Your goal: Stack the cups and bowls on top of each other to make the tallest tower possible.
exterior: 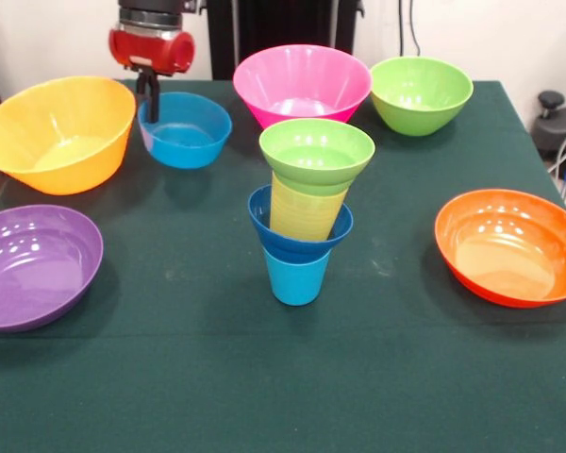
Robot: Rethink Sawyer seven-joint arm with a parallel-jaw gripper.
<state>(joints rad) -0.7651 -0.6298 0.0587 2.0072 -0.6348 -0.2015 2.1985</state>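
Observation:
The tower stands mid-table: a light blue cup (296, 277) at the bottom, a dark blue bowl (275, 229) on it, a ribbed yellow cup (307, 212) in that, and a small lime green bowl (316, 153) on top. My gripper (148, 106) comes down at the back left and is shut on the left rim of the light blue bowl (189, 132). That bowl is upright between the yellow-orange bowl (57, 132) and the pink bowl (302, 83), well left of and behind the tower.
A green bowl (422, 92) sits at the back right. An orange bowl (509, 245) lies at the right and a purple bowl (33, 264) at the front left. The table's right edge runs close past the orange bowl.

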